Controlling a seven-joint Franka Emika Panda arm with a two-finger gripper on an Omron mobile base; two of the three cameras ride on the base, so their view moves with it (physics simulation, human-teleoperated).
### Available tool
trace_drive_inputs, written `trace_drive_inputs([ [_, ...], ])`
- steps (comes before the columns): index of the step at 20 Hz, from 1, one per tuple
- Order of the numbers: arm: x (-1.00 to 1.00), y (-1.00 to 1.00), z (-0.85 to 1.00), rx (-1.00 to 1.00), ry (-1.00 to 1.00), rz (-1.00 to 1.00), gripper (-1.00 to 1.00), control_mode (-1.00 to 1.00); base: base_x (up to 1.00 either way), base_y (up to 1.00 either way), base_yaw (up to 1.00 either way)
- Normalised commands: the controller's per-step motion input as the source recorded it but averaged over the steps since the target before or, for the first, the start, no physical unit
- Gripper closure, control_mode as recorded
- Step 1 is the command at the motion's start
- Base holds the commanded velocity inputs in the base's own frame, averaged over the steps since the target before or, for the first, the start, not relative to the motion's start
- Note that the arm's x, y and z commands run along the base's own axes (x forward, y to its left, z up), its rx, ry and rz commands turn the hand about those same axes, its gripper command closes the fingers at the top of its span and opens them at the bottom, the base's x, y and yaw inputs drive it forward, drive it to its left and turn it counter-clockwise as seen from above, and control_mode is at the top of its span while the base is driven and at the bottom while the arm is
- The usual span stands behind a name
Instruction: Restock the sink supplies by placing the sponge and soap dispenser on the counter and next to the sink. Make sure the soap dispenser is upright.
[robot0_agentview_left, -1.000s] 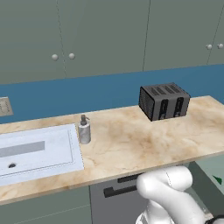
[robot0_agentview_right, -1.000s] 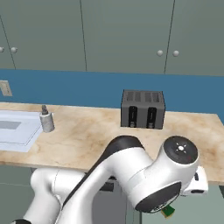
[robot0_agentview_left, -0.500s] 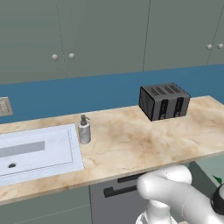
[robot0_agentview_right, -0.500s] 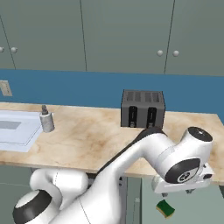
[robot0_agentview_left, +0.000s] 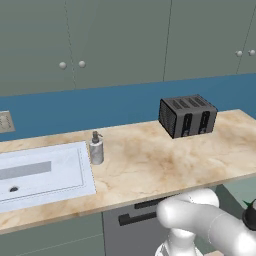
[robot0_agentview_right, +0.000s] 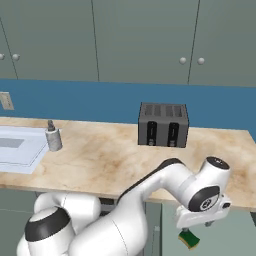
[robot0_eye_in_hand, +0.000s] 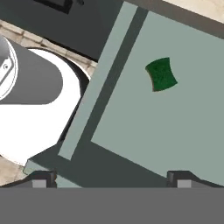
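End effector (robot0_agentview_right: 206, 223) lower than before, open above sponge (robot0_agentview_right: 189, 239).

Glossy white rounded arm (robot0_agentview_right: 150, 195) links, dark grey joint caps, small dark fingers (robot0_eye_in_hand: 41, 177).

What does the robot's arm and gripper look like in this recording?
The arm is glossy white with rounded, tube-like links and dark grey to black joint caps. Its gripper ends in two small dark, blocky fingertips. No cables are visible.
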Motion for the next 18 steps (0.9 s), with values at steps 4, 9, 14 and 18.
trace_drive_inputs([
  [4,0.04,0.00,-0.47,0.00,-0.16,0.01,-1.00,-1.00,0.00,0.00,0.00],
  [9,0.08,0.00,-0.62,-0.02,-0.11,0.00,-1.00,-1.00,0.00,0.00,0.00],
  [14,0.07,-0.13,-0.30,0.00,-0.01,0.01,-1.00,-1.00,0.00,0.00,0.00],
  [18,0.38,-0.12,-0.22,0.00,0.03,0.03,-1.00,-1.00,0.00,0.00,0.00],
])
